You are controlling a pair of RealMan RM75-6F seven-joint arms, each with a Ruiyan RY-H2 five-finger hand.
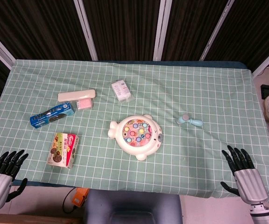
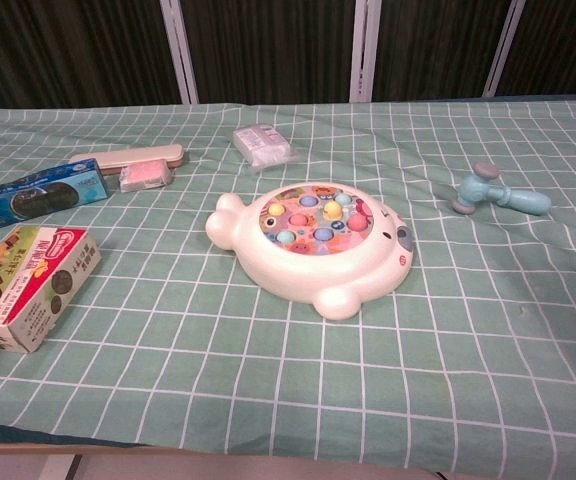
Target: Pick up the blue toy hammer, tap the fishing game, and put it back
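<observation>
Left robot hand (image 1: 6, 175) and right robot hand (image 1: 242, 175), black segmented fingers, ribbed silver-grey palm casings

Green white-checked tablecloth (image 1: 209, 84), pale blue hammer (image 2: 501, 194), white fishing game (image 2: 313, 250) with multicoloured round knobs

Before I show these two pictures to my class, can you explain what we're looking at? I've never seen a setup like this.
It is a two-armed robot at a table covered with a green checked cloth. One picture looks down from its head, the other forward from its chest. The head view shows its left hand and right hand at the near table edge, fingers spread, holding nothing. On the cloth lie a white fishing game, a blue toy hammer to its right, a blue cookie pack, a biscuit box, a beige case, a pink item and a small clear packet.
</observation>
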